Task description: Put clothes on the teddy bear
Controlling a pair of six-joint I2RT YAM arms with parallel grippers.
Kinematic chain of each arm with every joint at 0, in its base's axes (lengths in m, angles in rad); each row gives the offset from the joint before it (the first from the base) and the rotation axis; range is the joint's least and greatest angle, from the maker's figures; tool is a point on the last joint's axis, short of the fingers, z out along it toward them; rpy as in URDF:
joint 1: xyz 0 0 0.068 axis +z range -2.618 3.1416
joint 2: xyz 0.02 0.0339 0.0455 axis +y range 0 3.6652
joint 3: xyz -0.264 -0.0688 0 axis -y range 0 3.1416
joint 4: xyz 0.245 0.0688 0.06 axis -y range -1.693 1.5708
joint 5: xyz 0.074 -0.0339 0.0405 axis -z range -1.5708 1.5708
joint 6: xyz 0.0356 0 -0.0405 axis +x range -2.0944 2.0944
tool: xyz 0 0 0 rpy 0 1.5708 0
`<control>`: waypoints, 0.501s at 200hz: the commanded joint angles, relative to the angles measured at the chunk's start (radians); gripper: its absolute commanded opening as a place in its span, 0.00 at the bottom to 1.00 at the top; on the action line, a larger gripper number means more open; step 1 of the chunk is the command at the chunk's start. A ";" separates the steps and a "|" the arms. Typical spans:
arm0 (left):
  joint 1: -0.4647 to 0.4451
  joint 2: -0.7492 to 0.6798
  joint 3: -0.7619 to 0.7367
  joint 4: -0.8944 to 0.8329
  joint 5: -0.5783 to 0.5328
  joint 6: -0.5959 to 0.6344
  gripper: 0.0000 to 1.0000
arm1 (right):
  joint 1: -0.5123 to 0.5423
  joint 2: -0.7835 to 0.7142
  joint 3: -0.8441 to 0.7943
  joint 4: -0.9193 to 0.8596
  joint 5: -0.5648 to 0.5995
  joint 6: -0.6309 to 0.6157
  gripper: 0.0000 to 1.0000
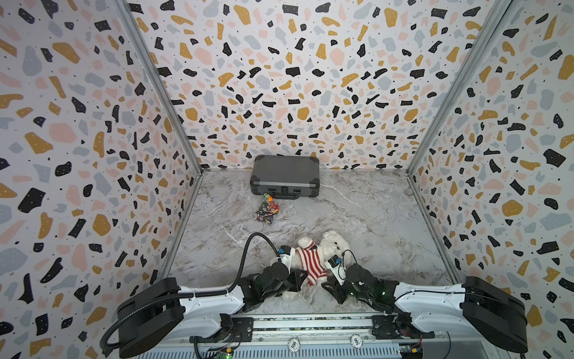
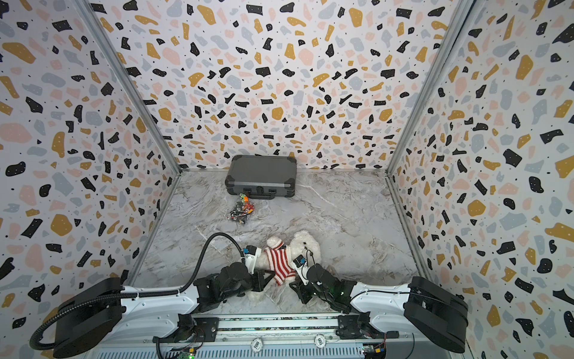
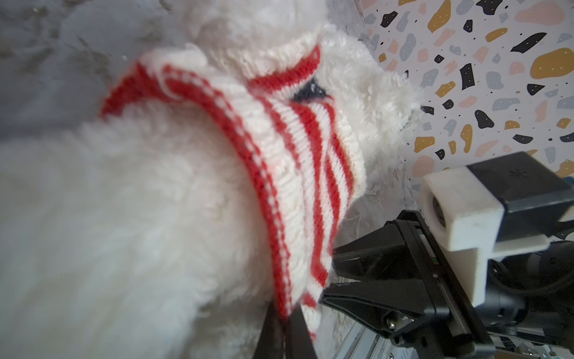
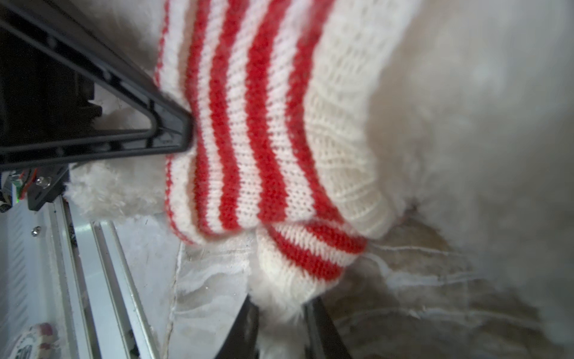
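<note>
**A:** Where's our bear?

**B:** The teddy bear (image 1: 334,245) lies on the marble table (image 1: 388,211), well on the near side of the grey case (image 1: 284,177) and slightly right of it; the striped sweater (image 1: 310,262) is round its chest, with the hem (image 3: 270,199) bunched on the side away from the case.

**A:** And the claws?

**B:** The left gripper (image 3: 284,329) is clamped tight on the hem, knit pinched between its fingers; the right gripper (image 4: 281,326) has its jaws close on the sleeve end (image 4: 310,251), white fuzz squeezed between them; cuff alone or the paw too, I can't tell.

**A:** That's the worry, then?

**B:** Exactly; if the paw is caught, a tug away from the case would likely drag the whole bear across that slick marble instead of sliding the knit down; it looks light and nothing pins it.

**A:** Anything else?

**B:** The two claws sit just beside each other; pull on crossing lines and they could knock together; and a thin pinch on loose knit may simply slip out, or stretch the hem and leave it rucked under the belly.
</note>
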 commanded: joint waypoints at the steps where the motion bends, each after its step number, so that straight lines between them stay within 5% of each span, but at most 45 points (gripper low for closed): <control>1: -0.003 -0.015 -0.006 0.022 0.001 0.001 0.00 | -0.016 -0.014 0.032 -0.036 0.061 -0.022 0.09; 18: -0.003 -0.015 -0.004 0.006 -0.008 0.008 0.00 | -0.038 -0.041 0.031 -0.085 0.086 -0.039 0.00; 100: -0.003 -0.035 0.040 -0.117 -0.007 0.064 0.02 | -0.100 -0.134 -0.001 -0.118 0.146 -0.016 0.00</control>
